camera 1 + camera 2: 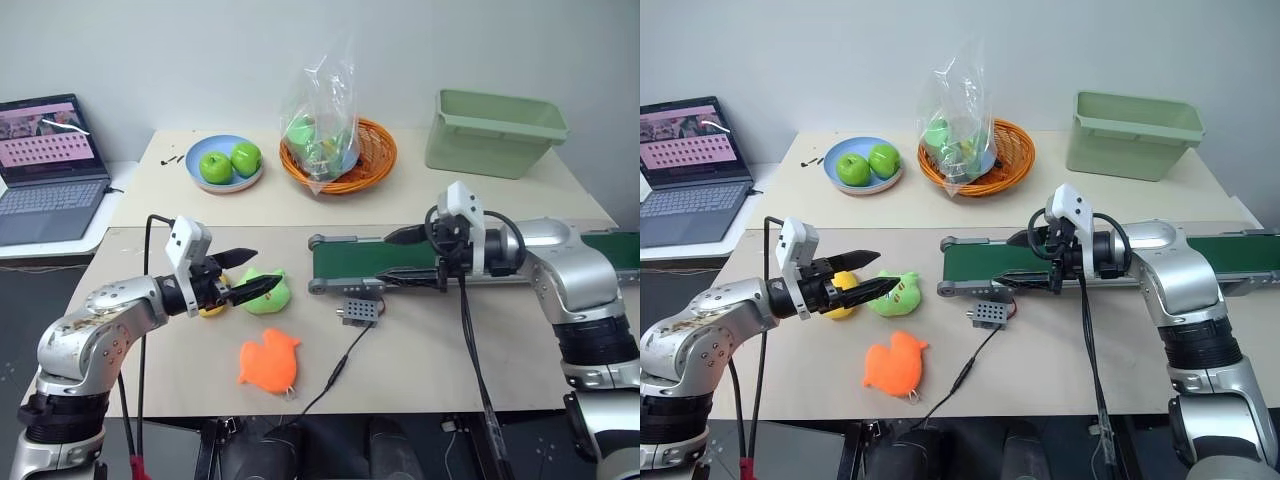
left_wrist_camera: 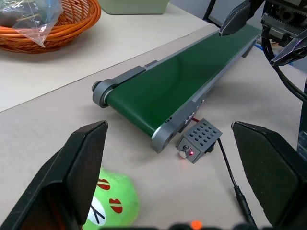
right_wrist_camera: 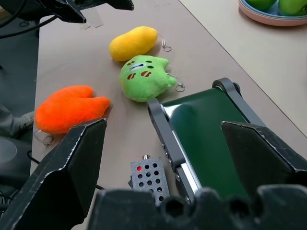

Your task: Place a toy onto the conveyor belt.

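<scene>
Small yellow oval plush toy [image 3: 133,42] (smooth, bean-shaped, w/ a metal ring at one end) lies on the table just under the left gripper [image 1: 862,274], fingers spread wide, empty. Right gripper [image 1: 402,257] also open, above the long dark green conveyor belt [image 2: 182,81].

Toy [image 3: 133,43] laid on near table [image 1: 420,360], left of centre; cat-face plush [image 3: 144,79] just right of it, heart-shaped plush [image 3: 69,109] nearer. Conveyor belt [image 1: 400,262] set to right, control box [image 1: 361,312] just before its left end. Plate of apples [image 1: 226,165], basket [image 1: 340,155], bin [image 1: 495,132] ranged on far table; laptop [image 1: 50,165] far left.
</scene>
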Available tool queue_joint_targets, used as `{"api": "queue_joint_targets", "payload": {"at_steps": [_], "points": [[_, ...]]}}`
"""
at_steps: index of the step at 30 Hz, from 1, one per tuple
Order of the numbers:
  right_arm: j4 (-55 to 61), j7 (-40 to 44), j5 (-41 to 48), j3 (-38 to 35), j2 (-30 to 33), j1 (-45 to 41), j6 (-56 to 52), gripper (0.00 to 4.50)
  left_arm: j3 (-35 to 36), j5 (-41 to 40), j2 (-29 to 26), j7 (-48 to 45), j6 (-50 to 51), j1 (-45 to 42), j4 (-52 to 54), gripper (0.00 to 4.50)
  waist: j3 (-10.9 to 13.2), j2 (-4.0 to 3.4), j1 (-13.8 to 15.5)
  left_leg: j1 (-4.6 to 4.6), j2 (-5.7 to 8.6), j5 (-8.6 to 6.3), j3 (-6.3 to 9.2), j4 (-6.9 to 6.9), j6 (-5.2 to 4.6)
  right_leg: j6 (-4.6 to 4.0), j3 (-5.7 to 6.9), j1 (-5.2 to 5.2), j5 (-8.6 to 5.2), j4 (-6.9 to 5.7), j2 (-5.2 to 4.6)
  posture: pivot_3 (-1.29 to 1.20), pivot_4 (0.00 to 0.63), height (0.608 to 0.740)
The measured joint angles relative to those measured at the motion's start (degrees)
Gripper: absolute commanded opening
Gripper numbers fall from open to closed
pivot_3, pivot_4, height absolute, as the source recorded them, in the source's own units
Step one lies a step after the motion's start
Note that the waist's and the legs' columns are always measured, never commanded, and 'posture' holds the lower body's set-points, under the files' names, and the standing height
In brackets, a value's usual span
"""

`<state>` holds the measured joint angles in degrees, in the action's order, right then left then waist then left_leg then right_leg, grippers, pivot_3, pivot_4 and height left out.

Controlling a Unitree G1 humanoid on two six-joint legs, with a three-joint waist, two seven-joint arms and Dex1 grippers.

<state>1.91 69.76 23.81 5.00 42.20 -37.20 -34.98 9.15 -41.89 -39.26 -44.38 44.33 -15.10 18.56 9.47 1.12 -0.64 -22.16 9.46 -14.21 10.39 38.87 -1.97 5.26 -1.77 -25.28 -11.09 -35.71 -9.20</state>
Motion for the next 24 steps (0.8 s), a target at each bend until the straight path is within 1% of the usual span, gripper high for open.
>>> {"api": "queue_joint_targets", "payload": {"at_steps": [3,5,7,13,15,20,24], "points": [[0.0,0.0,0.0,0.0,0.0,0.0,0.0,4.50,0.6,-0.7,0.4,0.3,0.0,0.0,-0.3,4.41,0.0,0.00,0.0,0.04,-0.04,-0.03,-0.06,-0.01,0.00,0.00,-0.06,0.00,0.00,0.00,0.03,0.00,0.150,0.740],[-0.3,0.1,-0.1,0.4,-0.3,0.0,0.4,4.50,6.3,-4.4,3.0,1.8,0.0,-0.4,-3.0,4.41,0.0,0.00,-0.1,0.09,-0.12,-0.07,-0.11,-0.02,0.05,-0.02,-0.12,-0.02,0.01,-0.01,0.14,0.00,0.150,0.740],[-0.7,0.2,-0.2,0.9,-0.4,0.0,0.7,4.50,12.1,-6.6,3.3,3.6,0.0,-0.4,-6.7,4.41,0.0,0.00,-0.2,0.20,-0.31,-0.17,-0.22,-0.02,0.18,-0.05,-0.26,-0.03,0.03,-0.01,0.37,0.00,0.150,0.740],[-3.0,0.6,-1.0,1.5,-1.2,-0.7,2.1,4.50,21.3,-7.2,4.9,12.6,0.4,2.1,-16.4,4.41,0.0,0.00,-0.2,0.31,-0.43,-0.22,-0.37,-0.03,0.26,-0.09,-0.52,-0.03,0.05,0.01,0.56,0.00,0.150,0.740],[-3.7,0.7,-1.2,1.8,-1.4,-1.4,2.3,4.50,23.8,-8.4,6.7,15.8,2.3,2.6,-18.8,4.41,0.0,0.01,0.0,0.30,-0.42,-0.25,-0.41,-0.01,0.22,-0.10,-0.56,-0.03,0.05,0.00,0.56,0.00,0.150,0.740],[-4.3,1.0,-1.7,2.4,-1.9,-2.4,3.1,4.50,29.9,-16.8,12.6,24.3,9.3,2.9,-22.7,4.41,0.0,0.03,0.1,0.33,-0.43,-0.28,-0.41,0.00,0.18,-0.11,-0.57,-0.02,0.06,-0.02,0.57,0.00,0.150,0.740],[-4.8,1.0,-2.4,2.6,-1.9,-2.4,3.3,4.50,36.8,-25.1,17.5,34.9,13.3,2.3,-30.8,4.41,0.0,0.04,0.0,0.34,-0.45,-0.31,-0.43,0.02,0.24,-0.11,-0.61,-0.05,0.06,-0.04,0.62,0.00,0.150,0.740]]}}
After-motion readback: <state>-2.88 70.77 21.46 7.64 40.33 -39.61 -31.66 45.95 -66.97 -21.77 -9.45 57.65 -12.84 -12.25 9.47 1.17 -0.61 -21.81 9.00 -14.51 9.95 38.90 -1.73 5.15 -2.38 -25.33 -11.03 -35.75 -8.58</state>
